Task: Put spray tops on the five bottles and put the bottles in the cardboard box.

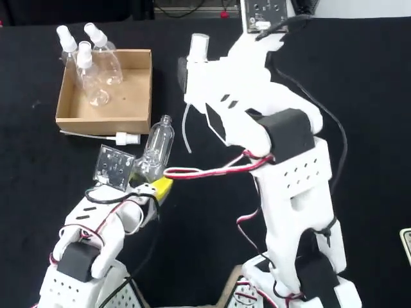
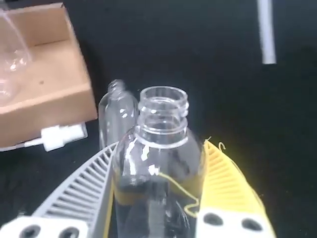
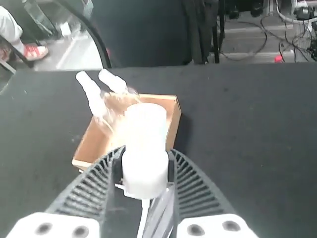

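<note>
You have three bottles [image 1: 96, 86] in the box [image 1: 103, 120]. A spray top [image 1: 125, 138] lies at the box's six o'clock, and a bottle [image 1: 158, 142] at five.

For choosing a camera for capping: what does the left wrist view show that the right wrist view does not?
Left wrist: an open bottle in the left gripper, a second uncapped bottle beyond it, a loose spray top beside the cardboard box. Right wrist: a spray top in the right gripper, capped bottles in the box. Both: the cardboard box.
</note>
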`<state>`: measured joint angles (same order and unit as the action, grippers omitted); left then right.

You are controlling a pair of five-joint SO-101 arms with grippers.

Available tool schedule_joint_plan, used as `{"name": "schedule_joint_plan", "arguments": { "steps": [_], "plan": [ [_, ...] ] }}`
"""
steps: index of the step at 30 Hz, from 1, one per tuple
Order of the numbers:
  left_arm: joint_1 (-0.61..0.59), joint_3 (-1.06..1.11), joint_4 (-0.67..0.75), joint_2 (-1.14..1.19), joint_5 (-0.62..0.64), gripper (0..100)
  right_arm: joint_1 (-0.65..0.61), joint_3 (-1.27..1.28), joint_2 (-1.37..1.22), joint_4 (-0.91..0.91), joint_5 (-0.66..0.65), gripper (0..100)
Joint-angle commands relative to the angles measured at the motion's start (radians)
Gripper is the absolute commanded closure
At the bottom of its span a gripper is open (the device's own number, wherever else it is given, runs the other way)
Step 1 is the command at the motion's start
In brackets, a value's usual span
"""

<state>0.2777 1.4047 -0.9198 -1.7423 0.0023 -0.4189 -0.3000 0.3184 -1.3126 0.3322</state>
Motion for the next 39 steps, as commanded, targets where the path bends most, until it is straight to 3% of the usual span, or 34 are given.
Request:
{"name": "schedule_joint_plan", "arguments": {
  "steps": [1,11,23,39],
  "plan": [
    [0.030,-0.038,0.043,-0.009,0.018,84,0.006,-0.048,0.044,0.052,0.011,97.7],
    [0.025,-0.030,0.043,-0.009,0.018,84,0.003,0.150,0.047,0.301,0.060,97.7],
    [0.024,-0.028,0.043,-0.009,0.060,84,-0.012,0.160,0.071,0.227,0.232,97.7],
    [0.028,-0.028,0.043,-0.009,0.060,84,-0.097,0.495,0.303,0.384,0.238,97.7]
  ]
}}
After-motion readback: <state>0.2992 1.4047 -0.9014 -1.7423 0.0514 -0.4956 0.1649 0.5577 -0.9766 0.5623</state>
